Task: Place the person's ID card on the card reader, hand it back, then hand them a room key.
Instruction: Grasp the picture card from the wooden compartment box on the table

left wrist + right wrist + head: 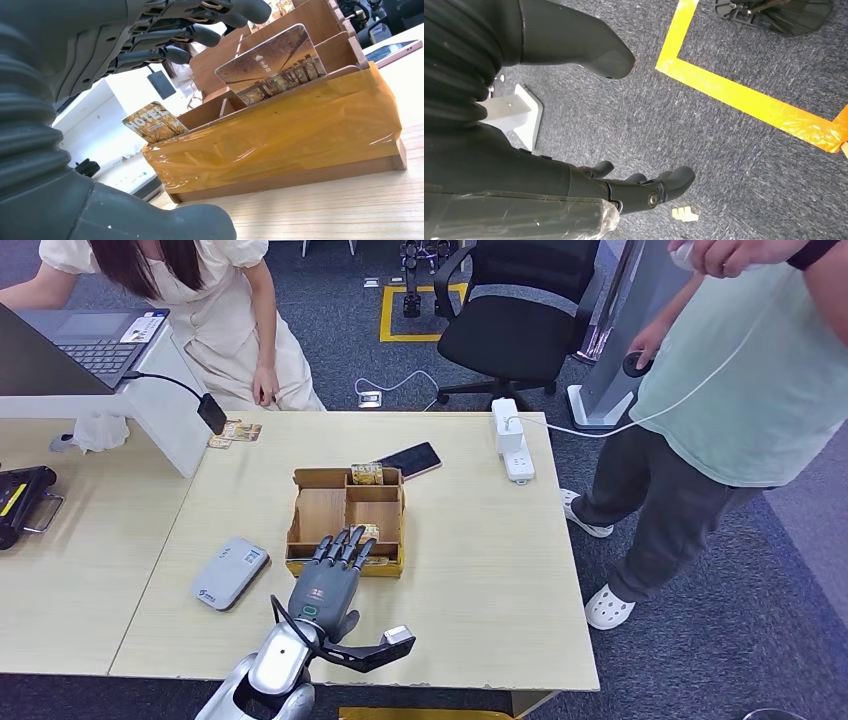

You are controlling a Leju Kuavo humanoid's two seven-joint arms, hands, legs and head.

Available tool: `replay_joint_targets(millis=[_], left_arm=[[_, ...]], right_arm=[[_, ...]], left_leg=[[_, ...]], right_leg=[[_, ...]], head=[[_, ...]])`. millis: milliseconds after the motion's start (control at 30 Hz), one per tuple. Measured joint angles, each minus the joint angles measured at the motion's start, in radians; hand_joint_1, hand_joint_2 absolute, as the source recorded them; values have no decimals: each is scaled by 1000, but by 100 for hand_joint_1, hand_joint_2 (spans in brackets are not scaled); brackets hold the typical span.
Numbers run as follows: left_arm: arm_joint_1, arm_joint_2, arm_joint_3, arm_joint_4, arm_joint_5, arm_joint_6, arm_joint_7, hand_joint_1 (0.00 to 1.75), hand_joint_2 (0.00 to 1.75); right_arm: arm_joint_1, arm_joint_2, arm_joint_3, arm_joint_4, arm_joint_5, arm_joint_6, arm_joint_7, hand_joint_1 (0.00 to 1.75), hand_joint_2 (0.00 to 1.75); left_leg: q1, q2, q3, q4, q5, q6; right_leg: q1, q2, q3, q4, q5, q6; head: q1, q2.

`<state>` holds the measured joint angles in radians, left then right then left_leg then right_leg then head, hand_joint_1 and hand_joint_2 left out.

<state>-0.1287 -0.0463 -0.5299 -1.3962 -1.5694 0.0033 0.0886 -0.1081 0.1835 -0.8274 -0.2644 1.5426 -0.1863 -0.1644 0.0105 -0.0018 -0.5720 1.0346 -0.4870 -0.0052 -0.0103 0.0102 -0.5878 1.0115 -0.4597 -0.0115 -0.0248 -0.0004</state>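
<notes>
Left hand over the near edge of the wooden card box, fingers spread above it, holding nothing. Room key cards stand upright in the box's near slots, untouched. Card reader sits on the counter just left of the box, no card on it. Looks like the key step: lower, pinch one card, lift straight out. Right hand hangs over the floor, loosely open.
</notes>
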Motion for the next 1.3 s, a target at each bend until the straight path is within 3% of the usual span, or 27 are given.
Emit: replay_joint_targets(millis=[333,1300], left_arm=[[-9,-15,0,0,0,0,29,0,175],[-12,-23,0,1,0,0,5,0,175]], right_arm=[[0,0,-7,0,3,0,0,0,175],[0,1,-16,0,6,0,0,0,175]], left_leg=[[0,0,0,0,0,0],[0,0,0,0,0,0]], right_leg=[[0,0,0,0,0,0],[0,0,0,0,0,0]], head=[[0,0],[0,0]])
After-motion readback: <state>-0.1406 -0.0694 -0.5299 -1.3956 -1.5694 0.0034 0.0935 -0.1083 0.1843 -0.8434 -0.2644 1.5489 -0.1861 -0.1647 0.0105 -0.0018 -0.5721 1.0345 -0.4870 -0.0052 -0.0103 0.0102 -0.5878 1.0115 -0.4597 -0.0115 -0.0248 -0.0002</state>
